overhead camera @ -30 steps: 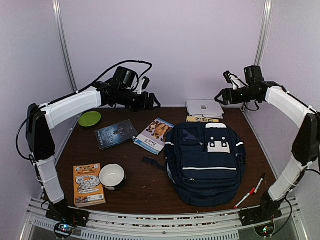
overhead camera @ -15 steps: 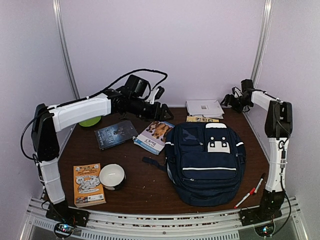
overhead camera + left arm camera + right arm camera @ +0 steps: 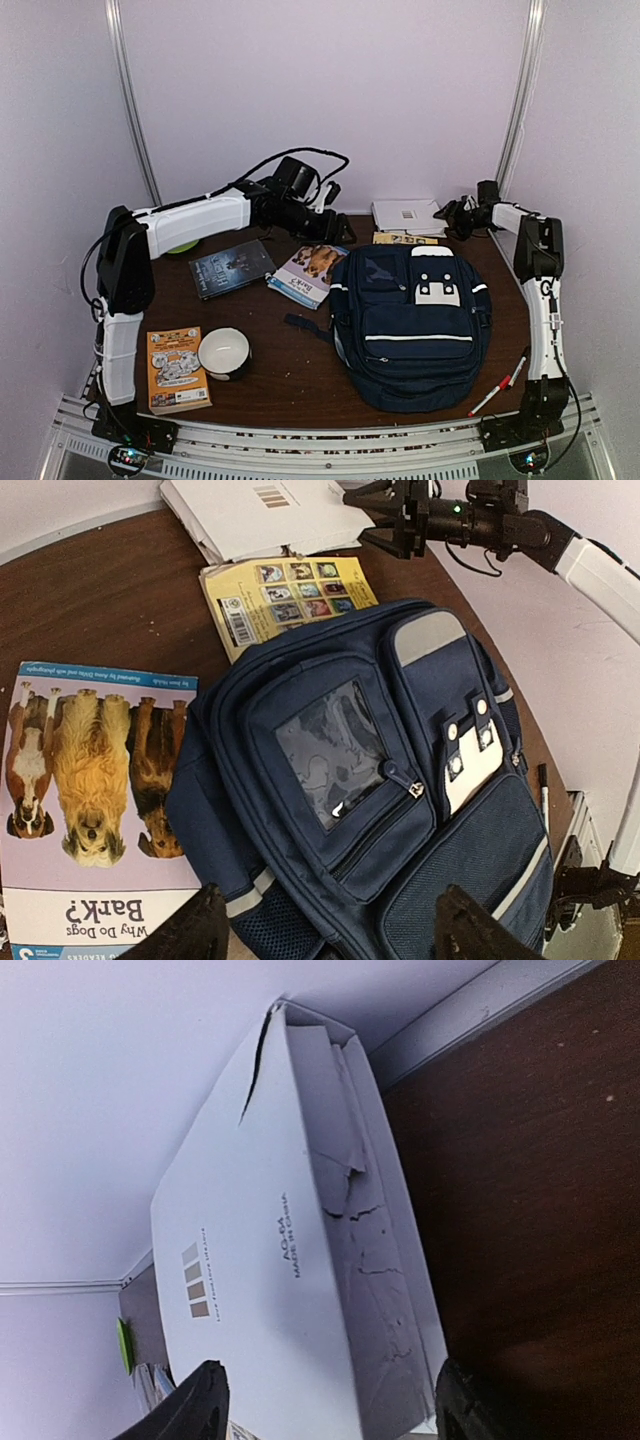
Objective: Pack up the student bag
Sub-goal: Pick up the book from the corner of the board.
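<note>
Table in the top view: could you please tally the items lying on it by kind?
Books: 4 (dark book, dog book, orange book, yellow book)
Pens: 2 (near pen, far pen)
Bag: 1
Bowl: 1
Plate: 1
Paper pack: 1
Total: 10

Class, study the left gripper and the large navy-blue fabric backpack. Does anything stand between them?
Nothing visible does. The left gripper, open, hangs above the large navy-blue fabric backpack, and the left wrist view shows only air between them. The dog picture book lies off to one side, out of the way.
</note>
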`<state>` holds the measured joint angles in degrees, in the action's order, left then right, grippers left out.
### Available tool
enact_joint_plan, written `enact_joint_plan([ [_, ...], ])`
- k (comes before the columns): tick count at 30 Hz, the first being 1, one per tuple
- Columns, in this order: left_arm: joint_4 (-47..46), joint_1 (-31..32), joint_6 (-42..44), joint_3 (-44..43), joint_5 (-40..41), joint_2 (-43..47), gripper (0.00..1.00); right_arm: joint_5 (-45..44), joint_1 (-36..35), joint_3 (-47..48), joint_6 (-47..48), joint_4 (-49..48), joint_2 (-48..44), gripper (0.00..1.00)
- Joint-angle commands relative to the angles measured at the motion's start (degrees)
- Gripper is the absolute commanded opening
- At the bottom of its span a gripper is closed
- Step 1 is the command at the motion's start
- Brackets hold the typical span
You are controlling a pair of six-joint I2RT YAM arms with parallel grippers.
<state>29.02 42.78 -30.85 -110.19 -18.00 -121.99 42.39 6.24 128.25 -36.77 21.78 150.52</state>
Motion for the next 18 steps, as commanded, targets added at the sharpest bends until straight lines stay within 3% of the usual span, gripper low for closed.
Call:
enact_joint_plan([
  [1, 0.7, -0.8, -0.5, -3.1, 0.8, -0.3, 0.74, 5.6, 0.3, 1.6, -6.9, -6.5, 1.7, 0.65],
  [6, 0.7, -1.9, -1.7, -5.3, 0.9, -2.0, 0.73, 7.2, 0.8, 0.5, -9.2, -9.3, 1.9, 0.44],
  [11, 0.7, -3.0, -3.3, -8.8, 0.0, -4.8, 0.73, 8.0, 1.2, -2.2, -10.0, -11.7, 0.5, 0.31],
  [18, 0.8, -3.0, -3.5, -8.6, -0.5, -4.9, 0.73, 9.7, 1.5, -6.4, -11.2, -14.4, -2.1, 0.27],
])
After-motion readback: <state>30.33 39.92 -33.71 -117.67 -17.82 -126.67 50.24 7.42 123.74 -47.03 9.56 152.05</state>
